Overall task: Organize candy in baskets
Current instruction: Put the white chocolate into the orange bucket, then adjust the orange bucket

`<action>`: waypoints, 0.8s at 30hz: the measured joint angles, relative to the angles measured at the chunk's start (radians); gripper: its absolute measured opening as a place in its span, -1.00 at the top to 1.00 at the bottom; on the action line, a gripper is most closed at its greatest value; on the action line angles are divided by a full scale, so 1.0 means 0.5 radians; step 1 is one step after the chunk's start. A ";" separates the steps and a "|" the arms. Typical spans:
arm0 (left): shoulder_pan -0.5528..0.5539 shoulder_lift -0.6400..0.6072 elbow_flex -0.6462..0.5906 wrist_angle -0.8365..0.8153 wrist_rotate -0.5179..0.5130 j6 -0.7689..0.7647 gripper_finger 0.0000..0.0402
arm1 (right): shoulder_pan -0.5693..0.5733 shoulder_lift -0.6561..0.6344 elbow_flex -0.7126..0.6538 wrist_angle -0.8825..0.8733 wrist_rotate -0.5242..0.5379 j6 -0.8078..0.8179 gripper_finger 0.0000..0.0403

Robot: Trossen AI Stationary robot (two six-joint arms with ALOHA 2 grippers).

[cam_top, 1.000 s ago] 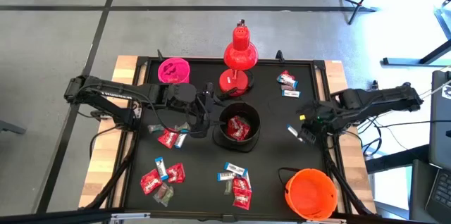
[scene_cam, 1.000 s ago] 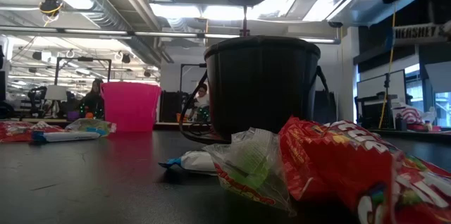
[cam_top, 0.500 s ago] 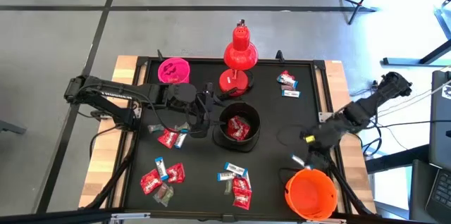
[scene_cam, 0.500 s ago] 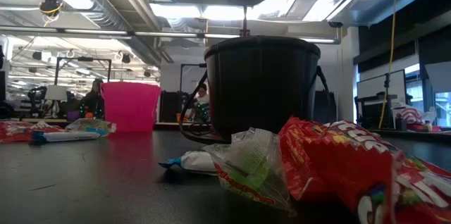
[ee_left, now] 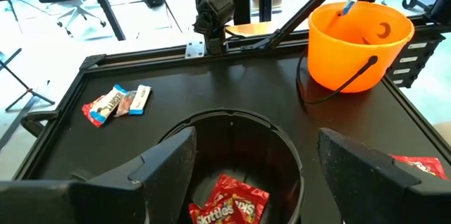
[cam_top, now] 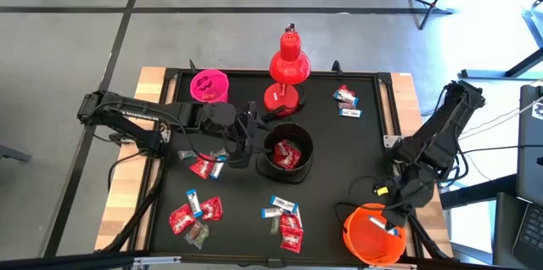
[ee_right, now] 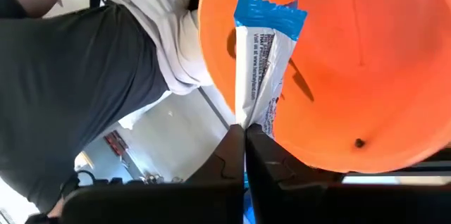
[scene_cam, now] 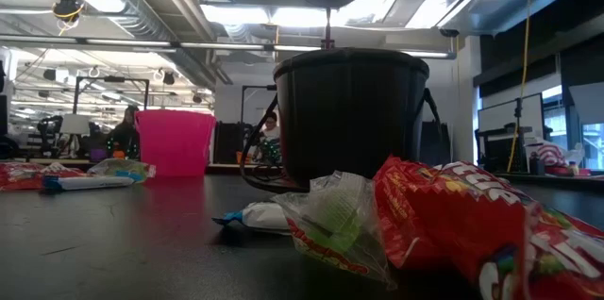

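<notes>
With my right gripper (ee_right: 244,134) pinched tight on a white-and-blue candy (ee_right: 262,69) directly above the orange basket (cam_top: 373,233), I should release only while centred over its mouth, clear of the rim.

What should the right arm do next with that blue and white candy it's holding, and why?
Probably open the right hand and let go. It is shut on the white-and-blue candy, which hangs over the open mouth of the orange basket, so it should drop inside. The left hand waits open over the black basket.
</notes>
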 joint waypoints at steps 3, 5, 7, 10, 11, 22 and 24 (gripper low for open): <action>0.000 0.000 0.000 0.000 0.000 -0.006 -0.41 | 0.003 0.050 0.000 0.050 0.002 0.029 0.99; -0.001 0.000 0.000 0.000 0.003 -0.006 -0.41 | 0.003 0.076 0.000 0.067 0.023 0.031 0.94; -0.001 0.000 0.000 0.000 0.011 -0.006 -0.41 | 0.003 0.097 0.000 0.099 0.053 0.029 0.86; -0.001 0.000 0.000 0.000 0.014 -0.006 -0.41 | 0.002 0.117 0.000 0.192 0.127 0.010 0.70; -0.001 0.000 0.000 0.000 0.015 -0.005 -0.42 | 0.002 0.118 0.000 0.214 0.138 0.011 0.63; -0.001 0.000 0.000 0.000 0.015 0.019 -0.41 | -0.054 0.110 0.002 0.105 0.192 -0.118 0.29; -0.001 0.000 0.000 0.000 0.015 0.033 -0.41 | -0.128 0.109 0.002 0.023 0.214 -0.238 0.30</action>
